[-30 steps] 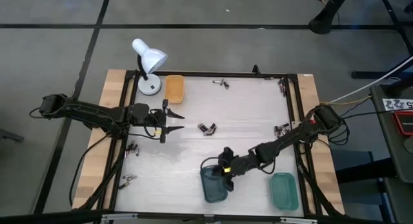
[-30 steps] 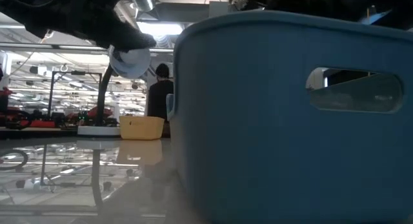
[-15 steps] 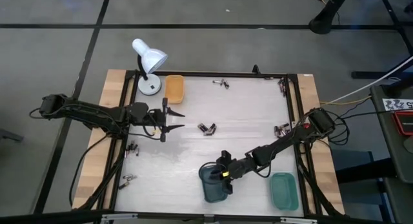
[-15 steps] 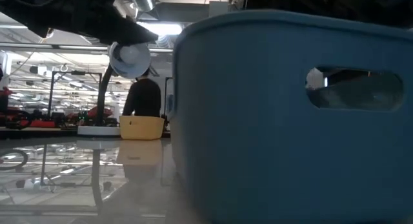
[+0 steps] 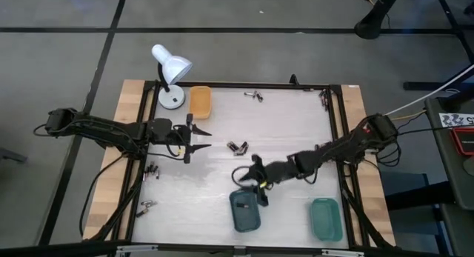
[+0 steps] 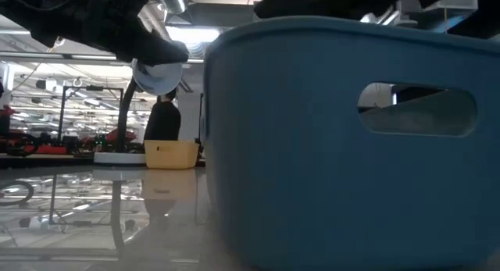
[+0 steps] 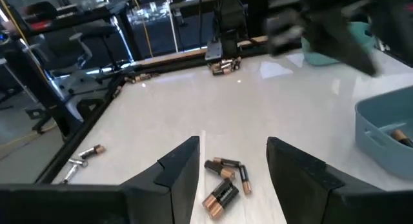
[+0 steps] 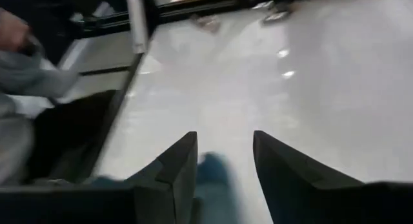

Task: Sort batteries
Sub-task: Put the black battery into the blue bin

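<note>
— Where is the right gripper [image 5: 254, 175] seen?

— It is held over the middle of the table [image 5: 281, 124], just beside the far end of the dark teal tray [image 5: 245, 211], which sits at the near edge. Its fingers [image 8: 177, 164] are seen apart in the wrist view, with nothing gripped between them.

— And the left gripper [image 5: 201, 138]?

— It is parked near the left edge, its fingers [image 7: 177, 169] spread wide and empty, pointed toward a small cluster of batteries [image 5: 238, 147] lying on the table surface near the centre. That same cluster [image 7: 224, 179] is framed between the fingers in the left wrist view.

— Where else are batteries found?

— A few are scattered at the far edge [image 5: 255, 95], some by the right edge [image 5: 323, 147], and more along the left edge [image 5: 152, 169] and toward the near left corner [image 5: 147, 206]. At least one battery [image 7: 401, 137] is seen lying inside the dark teal tray, though the view is partly cut off, so the count cannot be told.

— What else is placed on the table?

— A green tray [image 5: 326, 218] is set at the near right corner, beside the teal one. An orange tray [image 5: 200, 101] is placed at the far edge, next to a white desk lamp [image 5: 170, 70] at the far left corner. In the low view the teal tray [image 6: 328, 130] fills most of the frame.
</note>
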You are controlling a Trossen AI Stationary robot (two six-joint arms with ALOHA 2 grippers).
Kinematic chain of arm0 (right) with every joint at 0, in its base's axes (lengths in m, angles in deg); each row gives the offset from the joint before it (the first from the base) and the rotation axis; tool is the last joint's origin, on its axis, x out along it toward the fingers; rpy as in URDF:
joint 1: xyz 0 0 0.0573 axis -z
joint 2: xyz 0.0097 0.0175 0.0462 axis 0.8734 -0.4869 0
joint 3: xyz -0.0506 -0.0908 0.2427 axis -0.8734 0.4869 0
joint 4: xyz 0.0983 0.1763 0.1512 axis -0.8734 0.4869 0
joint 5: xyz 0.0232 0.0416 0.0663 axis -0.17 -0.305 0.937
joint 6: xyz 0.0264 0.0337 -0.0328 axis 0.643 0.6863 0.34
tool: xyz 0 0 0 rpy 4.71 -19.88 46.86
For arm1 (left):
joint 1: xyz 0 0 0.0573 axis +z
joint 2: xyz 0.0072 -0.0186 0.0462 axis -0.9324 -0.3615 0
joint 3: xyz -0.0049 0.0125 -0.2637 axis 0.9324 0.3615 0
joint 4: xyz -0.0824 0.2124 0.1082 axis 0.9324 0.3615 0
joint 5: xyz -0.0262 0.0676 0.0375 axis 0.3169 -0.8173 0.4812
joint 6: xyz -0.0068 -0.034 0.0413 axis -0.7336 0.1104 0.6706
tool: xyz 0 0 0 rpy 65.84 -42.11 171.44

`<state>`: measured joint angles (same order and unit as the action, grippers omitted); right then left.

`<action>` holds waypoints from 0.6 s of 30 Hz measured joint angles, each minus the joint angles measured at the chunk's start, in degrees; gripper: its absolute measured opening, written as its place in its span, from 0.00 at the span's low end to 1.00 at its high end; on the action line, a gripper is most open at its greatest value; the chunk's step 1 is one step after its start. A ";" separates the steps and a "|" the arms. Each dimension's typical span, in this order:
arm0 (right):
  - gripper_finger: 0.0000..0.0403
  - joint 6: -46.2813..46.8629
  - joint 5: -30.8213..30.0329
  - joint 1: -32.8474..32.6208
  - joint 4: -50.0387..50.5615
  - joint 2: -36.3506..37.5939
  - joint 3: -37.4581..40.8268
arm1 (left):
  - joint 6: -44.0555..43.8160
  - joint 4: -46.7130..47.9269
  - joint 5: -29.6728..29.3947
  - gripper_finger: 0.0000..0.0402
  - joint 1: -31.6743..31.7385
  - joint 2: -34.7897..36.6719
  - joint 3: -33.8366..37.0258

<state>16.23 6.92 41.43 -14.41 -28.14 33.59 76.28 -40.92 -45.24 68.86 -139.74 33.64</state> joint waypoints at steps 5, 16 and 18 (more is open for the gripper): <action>0.38 -7.49 -0.04 8.44 8.05 -0.79 0.06 | -1.02 0.77 0.00 0.42 0.00 0.00 0.00; 0.38 -21.52 13.51 24.80 10.03 -6.30 0.15 | -0.87 2.02 0.00 0.42 0.00 0.00 0.00; 0.38 -24.29 13.99 26.35 9.57 -6.29 0.13 | -0.86 2.04 0.00 0.42 0.00 0.00 0.00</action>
<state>-8.05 20.91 67.78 -4.84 -34.44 33.72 75.42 -38.88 -45.24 68.86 -139.74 33.64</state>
